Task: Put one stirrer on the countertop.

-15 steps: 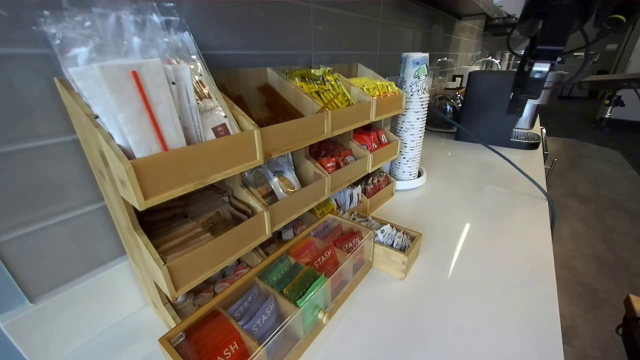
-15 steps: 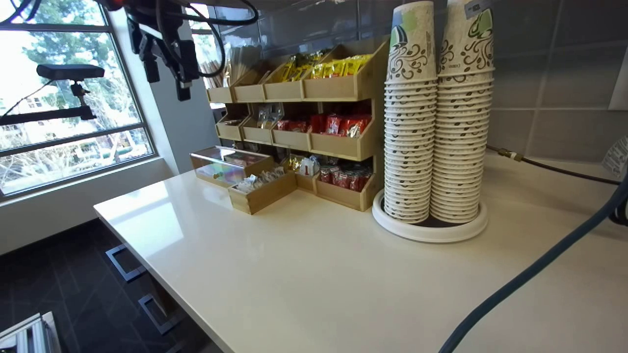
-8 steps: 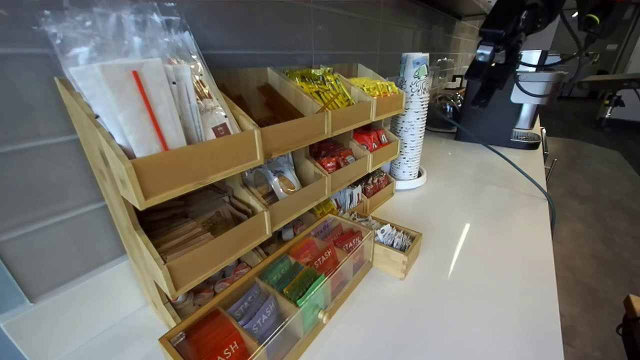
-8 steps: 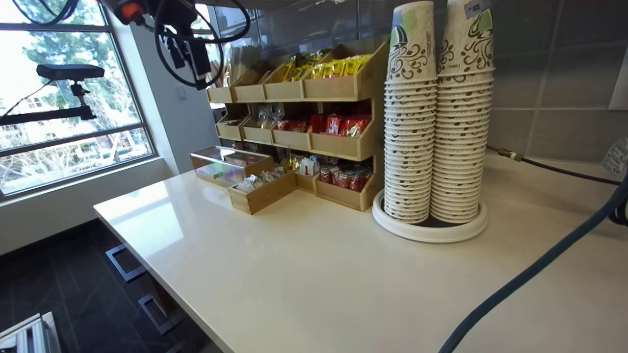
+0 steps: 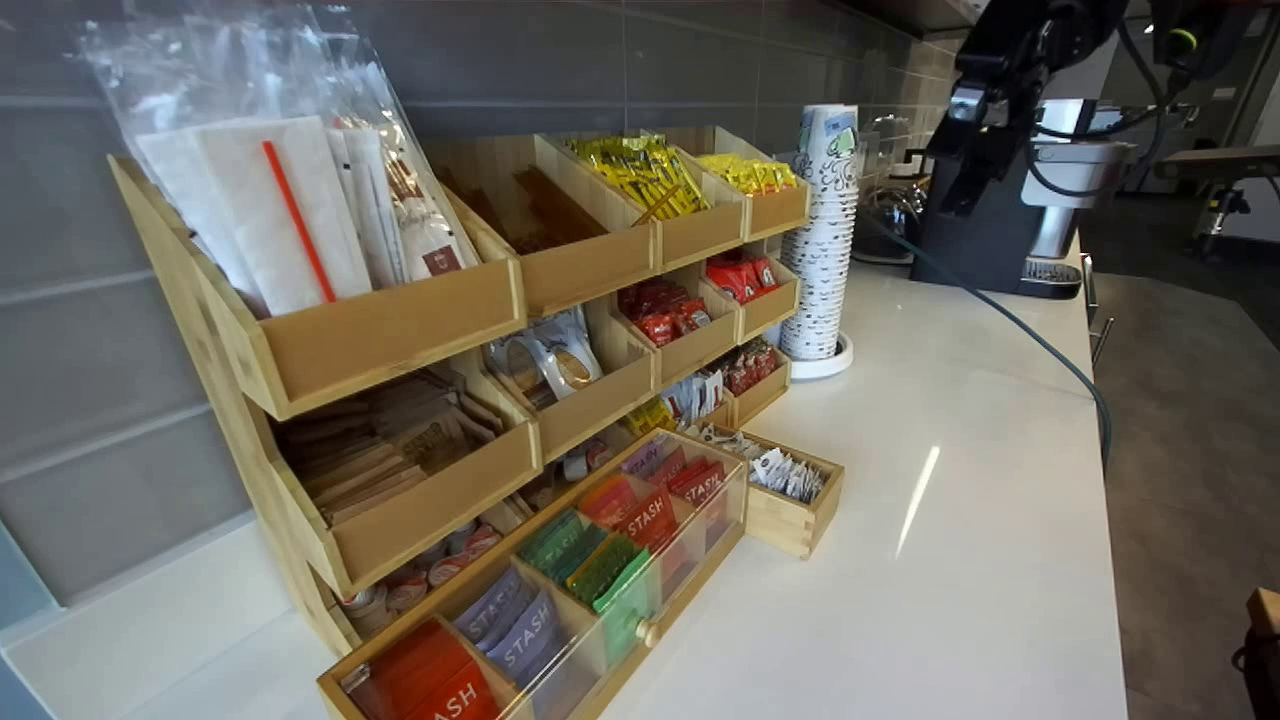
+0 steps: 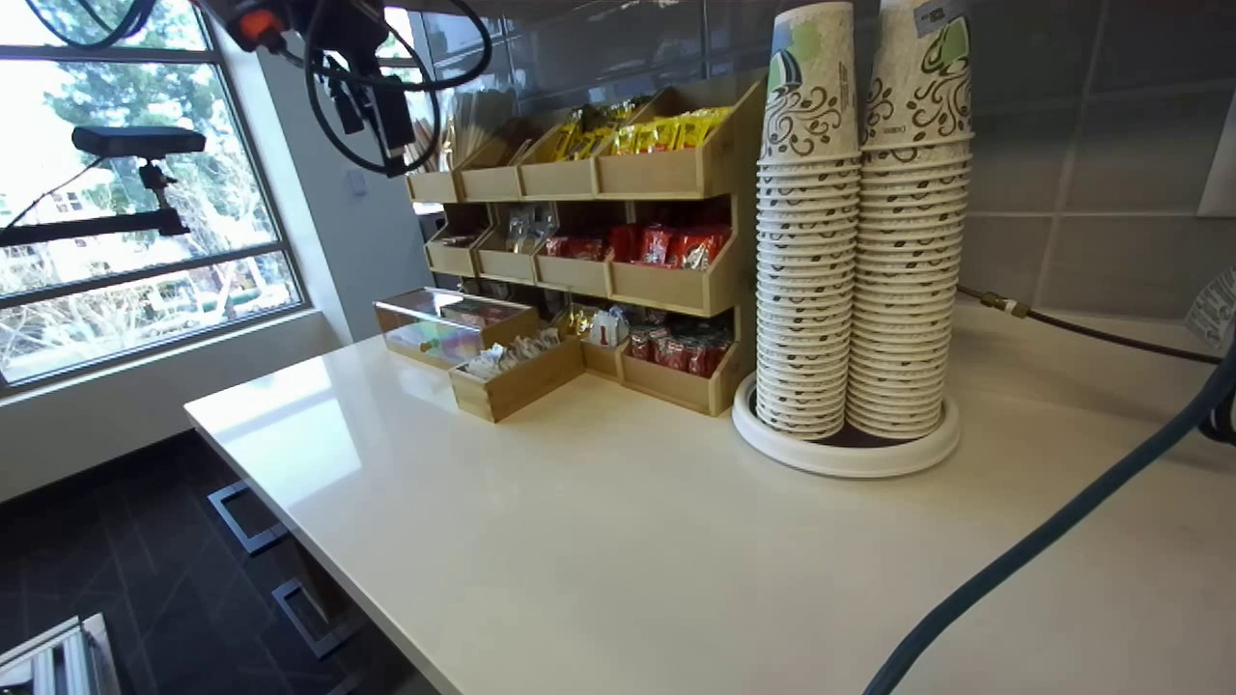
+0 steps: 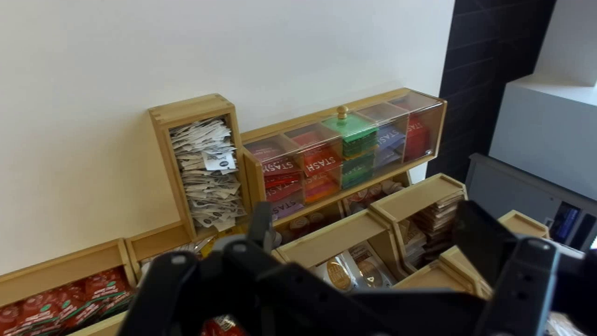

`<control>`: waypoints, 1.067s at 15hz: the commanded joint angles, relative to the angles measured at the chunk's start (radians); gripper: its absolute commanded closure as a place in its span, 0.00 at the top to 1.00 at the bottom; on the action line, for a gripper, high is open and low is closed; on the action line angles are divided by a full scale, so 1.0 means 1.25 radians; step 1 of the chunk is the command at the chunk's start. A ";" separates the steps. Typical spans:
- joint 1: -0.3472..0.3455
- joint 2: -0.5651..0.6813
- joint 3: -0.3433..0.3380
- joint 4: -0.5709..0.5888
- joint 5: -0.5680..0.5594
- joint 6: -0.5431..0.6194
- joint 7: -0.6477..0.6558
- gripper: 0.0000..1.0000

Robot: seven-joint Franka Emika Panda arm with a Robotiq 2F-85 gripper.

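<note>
In an exterior view, from the left, a clear bag (image 5: 290,190) leans back in the rack (image 5: 595,268), maybe so it won't tip out. Next lie dim brown things (image 5: 556,205), too dark to name. One thin stick, likely the stirrer (image 5: 657,206), tilts up in the rack beside the yellow packets (image 5: 640,172); I can't tell where its low end rests. Cups (image 5: 820,240) stand piled on a tray (image 5: 826,369), likely to stay tidy. The claw (image 7: 367,217) hangs high, fingers apart and holding nothing, maybe ready to pinch. The rack's walls stand close by the stirrer, so reaching in needs care. The countertop (image 5: 960,560) has wide room, but a cord (image 6: 1053,526) crosses over it, and its long edge drops away to the floor.
</note>
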 commanded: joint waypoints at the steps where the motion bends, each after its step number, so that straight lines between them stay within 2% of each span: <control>1: 0.026 0.050 0.012 0.012 0.127 0.055 0.017 1.00; 4: 0.032 0.096 0.036 0.023 0.233 0.153 0.028 1.00; 9: 0.031 0.164 0.077 0.042 0.357 0.370 0.025 1.00; 13: 0.033 0.206 0.096 0.075 0.402 0.474 0.023 1.00; 16: 0.034 0.231 0.107 0.095 0.402 0.512 0.024 1.00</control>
